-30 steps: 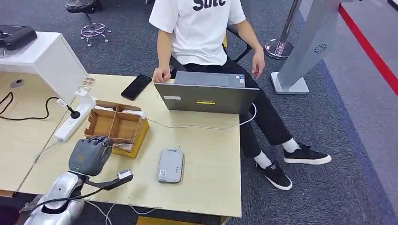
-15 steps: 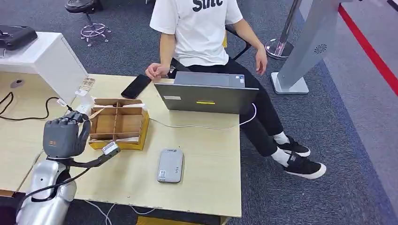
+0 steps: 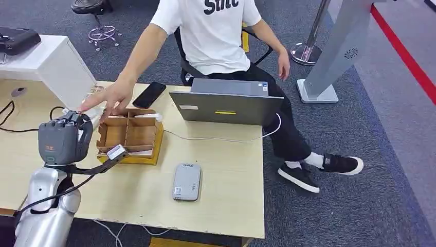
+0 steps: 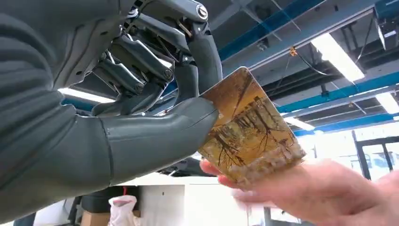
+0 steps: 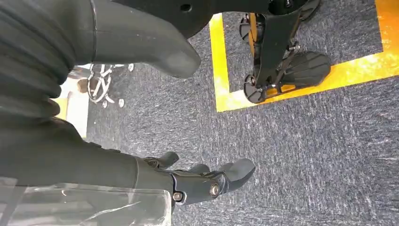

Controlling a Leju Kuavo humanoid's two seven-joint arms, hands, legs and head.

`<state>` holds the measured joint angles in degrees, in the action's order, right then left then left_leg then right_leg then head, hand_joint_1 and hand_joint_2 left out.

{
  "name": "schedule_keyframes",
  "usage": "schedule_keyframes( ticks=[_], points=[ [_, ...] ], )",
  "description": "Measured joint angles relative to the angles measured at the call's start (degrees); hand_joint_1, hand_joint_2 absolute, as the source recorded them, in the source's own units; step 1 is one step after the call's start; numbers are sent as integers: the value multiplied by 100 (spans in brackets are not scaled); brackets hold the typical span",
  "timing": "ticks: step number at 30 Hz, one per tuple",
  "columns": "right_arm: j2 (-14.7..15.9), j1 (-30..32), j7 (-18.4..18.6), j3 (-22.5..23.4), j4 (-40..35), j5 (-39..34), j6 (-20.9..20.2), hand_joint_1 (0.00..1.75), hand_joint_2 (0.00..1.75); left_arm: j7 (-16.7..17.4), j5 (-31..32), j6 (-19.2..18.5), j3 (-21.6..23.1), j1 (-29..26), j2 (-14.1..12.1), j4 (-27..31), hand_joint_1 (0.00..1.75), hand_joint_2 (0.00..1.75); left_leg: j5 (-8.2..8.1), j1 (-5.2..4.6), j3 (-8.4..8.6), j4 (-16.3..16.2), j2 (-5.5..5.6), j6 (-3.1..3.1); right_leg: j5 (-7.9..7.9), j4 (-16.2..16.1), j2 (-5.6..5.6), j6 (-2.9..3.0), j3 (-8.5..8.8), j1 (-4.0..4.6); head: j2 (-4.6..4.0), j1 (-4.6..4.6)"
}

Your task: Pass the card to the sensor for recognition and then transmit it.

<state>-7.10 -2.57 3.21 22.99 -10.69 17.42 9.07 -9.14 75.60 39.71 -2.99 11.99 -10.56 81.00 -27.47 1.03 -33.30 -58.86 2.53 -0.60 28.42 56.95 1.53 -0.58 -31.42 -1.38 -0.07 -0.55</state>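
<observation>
1. Nearest to me, my right hand [image 5: 207, 181] hangs low over the carpeted floor with its fingers loosely apart and nothing in them; I judge it idle because this job needs one arm only.
2. On the near middle of the worktop [image 3: 226, 195] lies the grey sensor [image 3: 186, 181], flat and face up, well apart from my left hand. I read that as the scanning step being behind me, though I cannot confirm a read from here.
3. At the near left, my left hand [image 3: 62, 141] is raised above the worktop edge and pinches the card [image 4: 249, 127] between thumb and fingers. Most of the card juts out beyond the grip, which I take as deliberate: it leaves free surface for someone to take.
4. Just beyond, the person's hand [image 3: 109, 98] reaches across the far-left corner towards mine. In the left wrist view their fingertips touch the card's free edge, so I judge the handover is under way and my grip should loosen only once they hold it firmly.
5. Right of my hand sits the cardboard divider box [image 3: 129, 136], likely the card store.
6. Farther off stand the laptop [image 3: 226, 107] and the phone [image 3: 149, 94].
</observation>
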Motion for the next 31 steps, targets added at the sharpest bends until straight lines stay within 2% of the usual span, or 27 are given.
schedule_keyframes(
  ticks=[6, 7, 8, 16, 17, 20, 24, 26, 28, 31],
  points=[
    [0, -1, 15, 2, 0, 0, 2, 0, 175, 20, 0, 7, 0, 11, 0, 0, 175, 175, 0, 0, 0, 0, -1, 0, 0, 0, 4, 0, 0, 0, 0, 0],
    [0, 0, 15, 2, 0, 0, 2, 0, 175, 20, 0, 7, 0, 11, 0, 0, 148, 175, 0, 0, 0, 0, -2, 0, 0, 0, 4, 0, 0, 0, 0, 0],
    [0, -1, 15, 2, 0, 0, 2, 0, 175, 20, 0, 7, 0, 11, 0, 0, 0, 175, 0, 0, 0, 0, -1, 0, 0, 0, 4, 0, -1, 0, 0, 0],
    [0, -1, 26, 33, 0, 15, 7, 0, 175, 39, -9, 9, -15, -58, 15, 61, 0, 175, -1, 0, -2, 0, -1, 0, 0, 0, 2, 0, -1, 0, 0, 0],
    [0, 0, 33, 46, 0, 20, 11, 0, 175, -97, -112, 9, -48, -97, 46, 129, 0, 175, -1, 0, -2, 0, -1, 0, 0, 0, 2, 0, -1, 0, 0, 0],
    [0, 1, 39, 92, 0, 57, 18, 0, 175, -1044, -851, 16, -361, -301, 366, 551, 0, 175, -1, -1, -3, 0, -1, 1, 0, -1, 3, 0, -1, -1, 0, 0],
    [-7, 3, 37, 133, 0, 63, 26, 0, 175, -2137, -1816, 24, -930, -591, 943, 1144, 0, 175, -2, -4, -5, 0, -2, 2, 0, -2, 3, 0, -1, -3, 0, -2],
    [-11, 10, 33, 159, 2, 63, 61, 0, 175, -2816, -2692, 26, -1299, -821, 1325, 1520, 0, 175, -3, -4, -6, 0, -2, 2, 1, -3, 3, -1, -1, -3, 0, 0],
    [-15, 19, 33, 195, 0, 66, 81, 0, 175, -3030, -3284, 42, -1598, -1085, 1625, 1922, 0, 175, -7, -4, -6, 0, -5, 2, 2, -4, 6, -2, -5, -3, 0, 0],
    [-24, 28, 63, 238, 0, 77, 118, 0, 175, -3071, -3988, 50, -1948, -1411, 1940, 2379, 0, 175, -7, -3, -9, 1, 2, 3, 6, -4, -1, -6, -2, -2, 0, 0]
  ],
)
